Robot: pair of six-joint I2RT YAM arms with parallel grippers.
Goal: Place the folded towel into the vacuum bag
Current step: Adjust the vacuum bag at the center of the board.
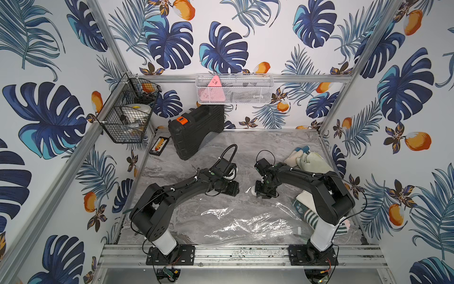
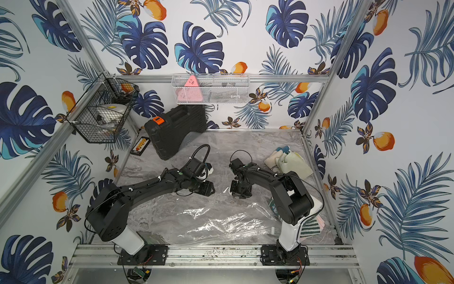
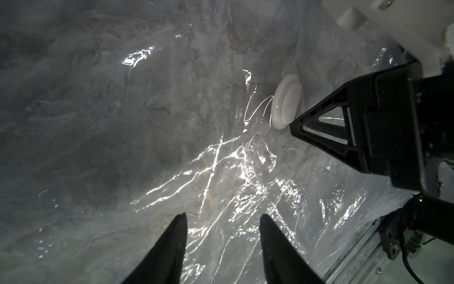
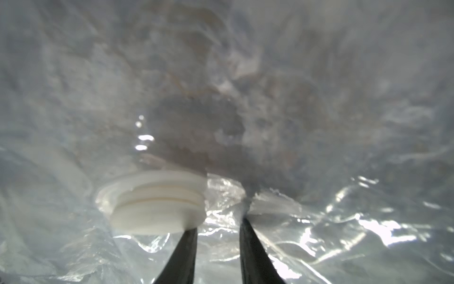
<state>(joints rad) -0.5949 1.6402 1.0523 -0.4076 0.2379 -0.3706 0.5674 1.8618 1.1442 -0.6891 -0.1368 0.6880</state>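
Early stage: towel point(image 1: 304, 198) lies outside, by R arm base. Bag point(image 1: 245, 221) lies flat at table front, long axis approx left-right, valve point(image 4: 154, 206) on far side; mouth dir unclear. R gripper point(image 4: 218, 221) narrowed round film beside valve, grip unconfirmed. L gripper point(image 3: 223, 218) half open, empty, over bag.

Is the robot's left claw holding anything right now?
No: in the left wrist view the left gripper shows its fingers apart with nothing between them, over the vacuum bag.
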